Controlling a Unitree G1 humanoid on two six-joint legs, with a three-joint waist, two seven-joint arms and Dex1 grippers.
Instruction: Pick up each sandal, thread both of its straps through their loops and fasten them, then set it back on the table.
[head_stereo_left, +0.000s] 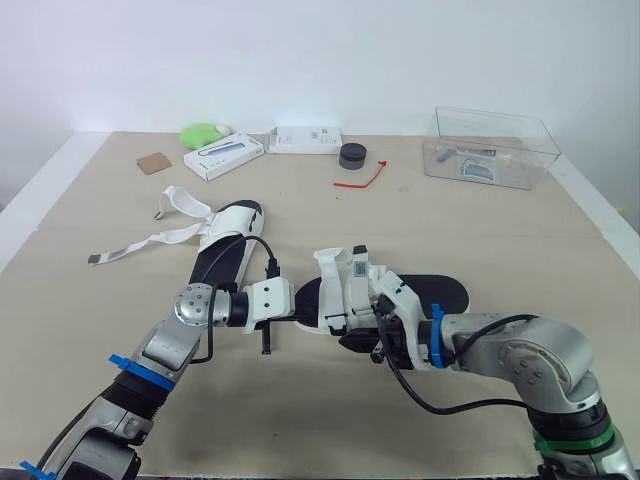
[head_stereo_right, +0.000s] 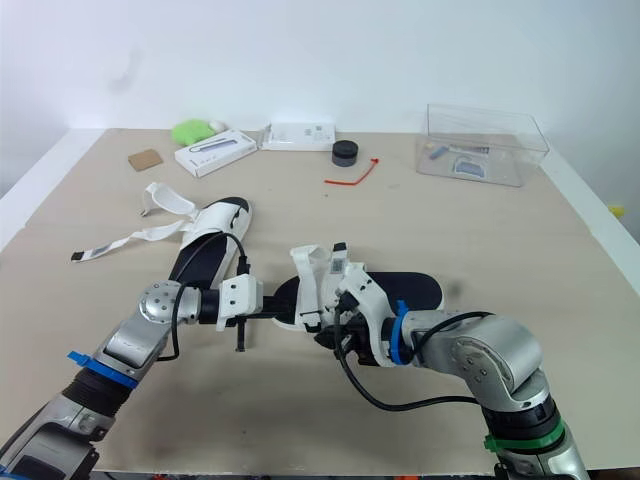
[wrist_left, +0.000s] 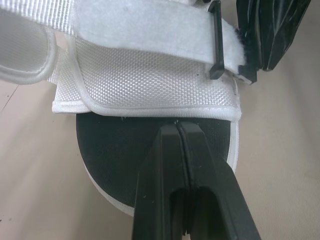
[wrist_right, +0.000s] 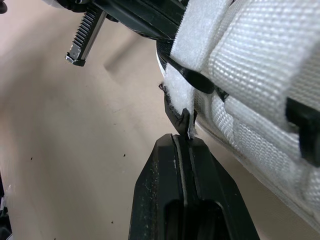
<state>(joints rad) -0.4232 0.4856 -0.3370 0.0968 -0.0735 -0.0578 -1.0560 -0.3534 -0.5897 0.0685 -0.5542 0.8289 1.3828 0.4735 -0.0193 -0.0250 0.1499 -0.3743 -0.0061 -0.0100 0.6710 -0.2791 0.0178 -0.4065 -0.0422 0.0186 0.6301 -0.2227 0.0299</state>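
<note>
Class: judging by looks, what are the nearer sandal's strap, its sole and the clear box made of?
The strap: white woven webbing, probably nylon; weave shows. The sole: matte black, likely rubber or foam. The box: clear glossy plastic, contents visible through.

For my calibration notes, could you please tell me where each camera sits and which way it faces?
Left eye view: on the head, facing forward and down over the table; both arms show, meeting at a sandal.
Right eye view: beside it, same scene and arms.
Left wrist view: left wrist, looking along the left end effector at the sandal's toe.
Right wrist view: right wrist, looking along the right end effector, shut on a strap end.
Shared: both wrist views show that sandal.
</note>
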